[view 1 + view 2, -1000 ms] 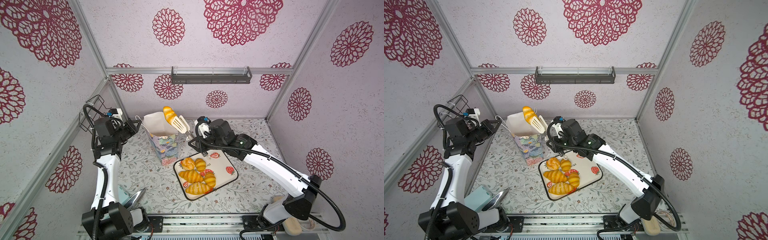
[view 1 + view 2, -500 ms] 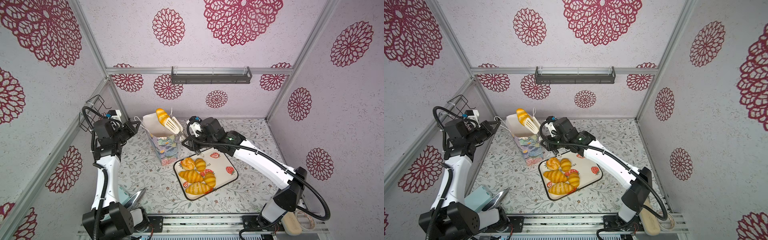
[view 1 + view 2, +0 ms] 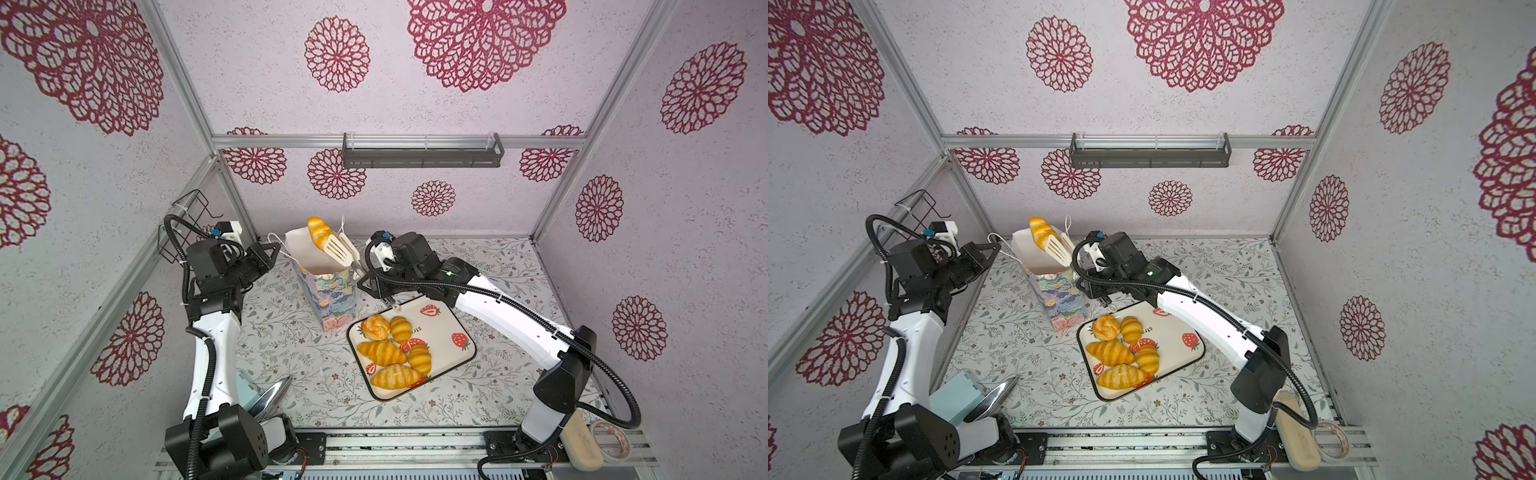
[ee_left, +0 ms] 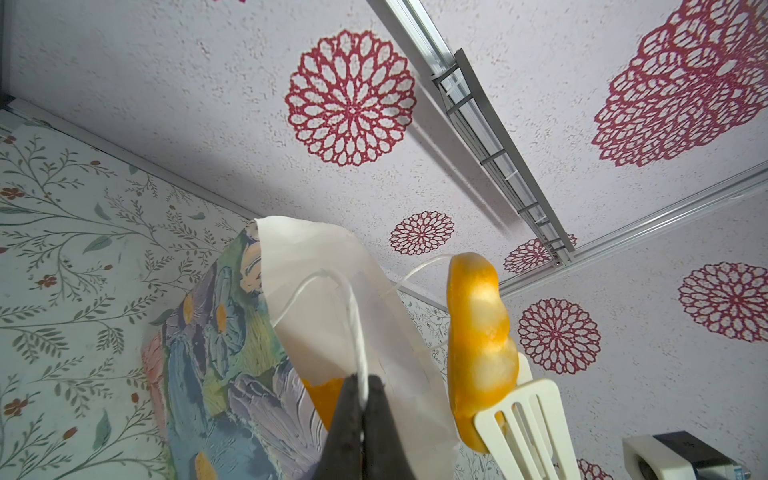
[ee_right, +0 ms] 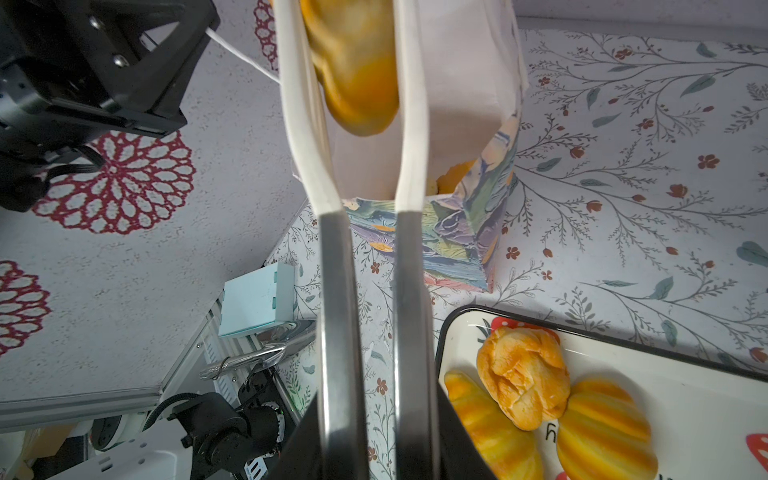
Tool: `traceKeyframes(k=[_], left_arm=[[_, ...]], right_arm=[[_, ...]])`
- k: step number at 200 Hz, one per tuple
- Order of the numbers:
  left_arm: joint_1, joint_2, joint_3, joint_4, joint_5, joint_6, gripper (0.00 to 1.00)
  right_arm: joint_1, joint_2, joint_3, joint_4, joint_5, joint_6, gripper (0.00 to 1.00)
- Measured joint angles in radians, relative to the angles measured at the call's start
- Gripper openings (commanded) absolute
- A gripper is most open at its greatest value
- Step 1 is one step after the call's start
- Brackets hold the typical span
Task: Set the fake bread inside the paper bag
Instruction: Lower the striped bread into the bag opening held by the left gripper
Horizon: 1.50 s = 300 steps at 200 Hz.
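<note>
Drop step, I judge: the right gripper [image 5: 374, 432], clamped on tongs [image 3: 341, 251], holds the long loaf [image 3: 318, 232] over the paper bag [image 3: 332, 297] near the table's back edge. The left gripper [image 4: 360, 409] is pinched shut on its cord handle [image 4: 352, 316]. Next: lower the loaf inside and ease the tongs apart. Five pastries [image 3: 380, 351] lie on the tray [image 3: 455, 322].

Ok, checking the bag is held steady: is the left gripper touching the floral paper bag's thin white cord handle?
Touching. The left wrist view shows the thin white cord handle pinched in the shut left gripper.
</note>
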Motion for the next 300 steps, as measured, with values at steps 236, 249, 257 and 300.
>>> traceKeyframes(k=[236,249,257,300], left_arm=[[0.008,0.000,-0.002,0.004,0.012,-0.018,0.00],[0.008,0.000,-0.002,0.004,0.012,-0.018,0.00],[0.009,0.000,-0.002,0.004,0.012,-0.018,0.00],[0.009,0.000,-0.002,0.004,0.013,-0.019,0.00]], right_arm=[[0.004,0.009,0.011,-0.023,0.000,0.001,0.44],[0.004,0.009,0.011,-0.023,0.000,0.001,0.44],[0.006,0.009,0.011,-0.023,0.000,0.001,0.44],[0.008,0.001,0.005,-0.033,0.006,0.001,0.44]])
